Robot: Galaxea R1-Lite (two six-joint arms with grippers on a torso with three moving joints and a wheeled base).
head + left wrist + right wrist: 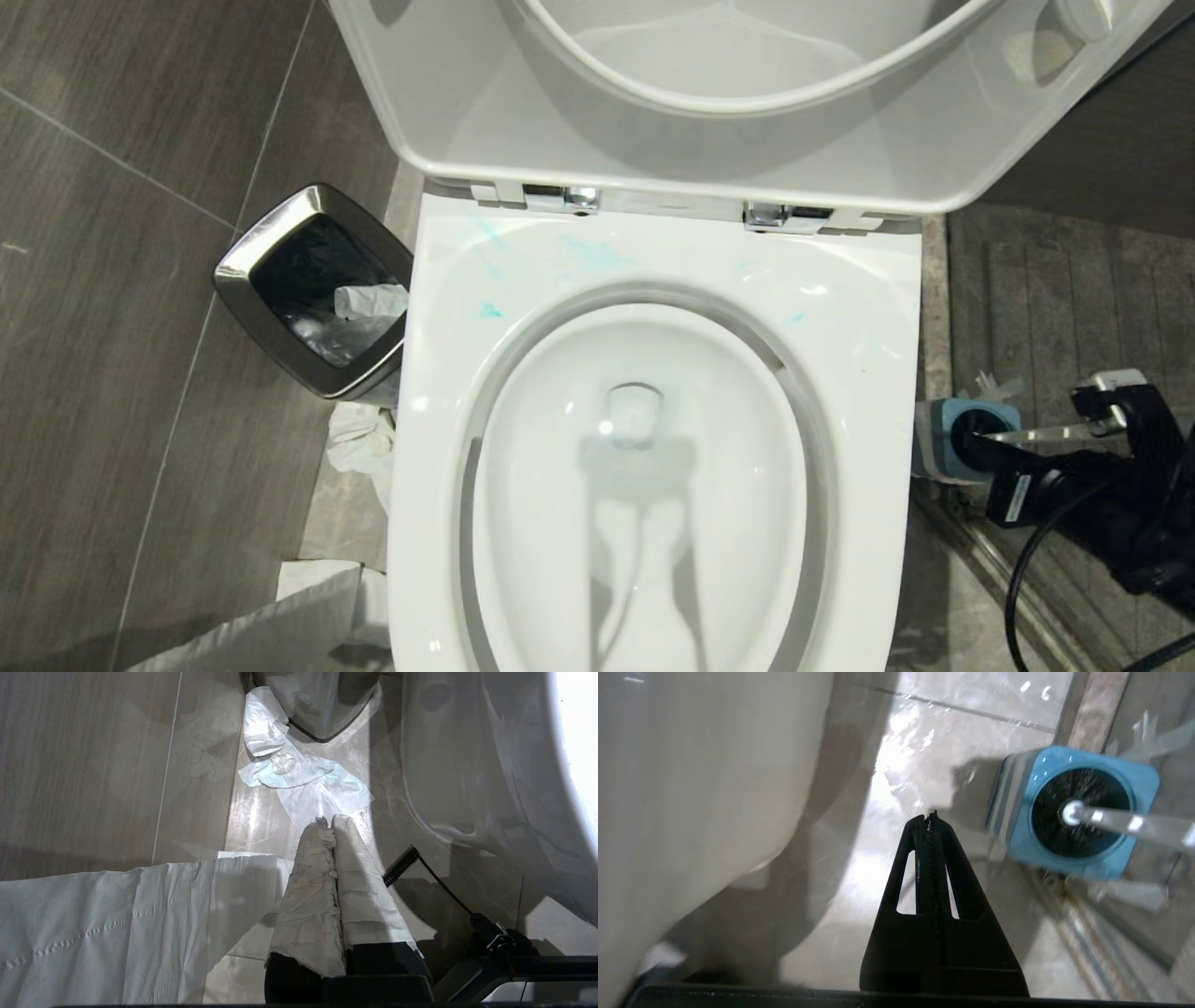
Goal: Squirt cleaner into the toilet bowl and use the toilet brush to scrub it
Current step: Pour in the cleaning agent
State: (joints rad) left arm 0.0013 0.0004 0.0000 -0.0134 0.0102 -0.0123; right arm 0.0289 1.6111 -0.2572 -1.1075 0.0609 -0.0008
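The white toilet bowl [868, 373] fills the head view, seat and lid raised, with faint blue smears on its rim. To its right on the floor stands the square blue holder [938, 439] with the toilet brush in it. The brush's slim handle [1134, 823] leans away from the holder [1017, 812]. My right gripper [929, 814] is shut and empty, hanging over the floor between the toilet's outer wall [691, 788] and the holder. My left gripper [331, 821], its fingers wrapped in white, is shut and empty low on the toilet's other side. The cleaner is out of view.
A steel-rimmed black waste bin [313, 289] stands left of the toilet. Crumpled tissue [303, 779] lies on the floor by it, and a wide white paper sheet [117, 924] lies nearer. A metal rail [1087, 933] runs just in front of the brush holder.
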